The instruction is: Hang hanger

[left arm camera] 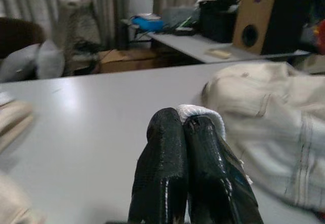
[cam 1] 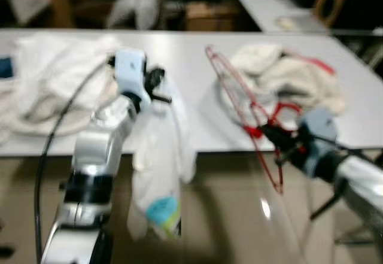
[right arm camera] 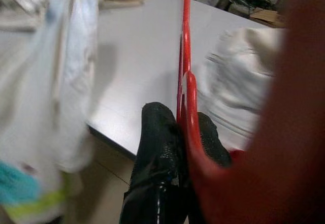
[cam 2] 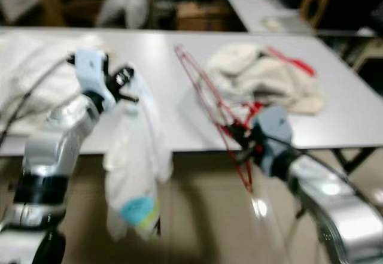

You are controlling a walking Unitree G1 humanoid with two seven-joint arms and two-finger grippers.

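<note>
The left gripper (left arm camera: pixel 184 127) has its two black, pebble-textured fingers (left arm camera: pixel 161 158) pressed flat together, pinching a rolled hem of a white garment (cam 1: pixel 158 162) between their tips. The thin, limp cloth hangs from that pinch down past the front edge of the grey table (cam 1: pixel 185 66), ending low in a turquoise and yellow-green patch.

The right gripper (right arm camera: pixel 177 127) is clamped with barely a gap on a red wire hanger (cam 1: pixel 242 111). In the right wrist view the wire runs up between the two fingers (right arm camera: pixel 155 148) and away over the tabletop, with a thick red loop of it blurred close to the lens. In the head views the hanger is held tilted over the table's near edge, its thin frame slanting from a far corner above the tabletop down to a lower end in front of the table. Whether any part of it touches the table cannot be told through the blur.

Behind the hanger lies a rumpled cream garment (cam 1: pixel 287 75) with a red strip showing on it. A second heap of white cloth (cam 1: pixel 54 78) is spread on the table's left end. A dark cable (cam 1: pixel 57 132) loops along the silver left arm (cam 1: pixel 99 156). A wooden speaker box (left arm camera: pixel 256 18) stands on a further table in the background.
</note>
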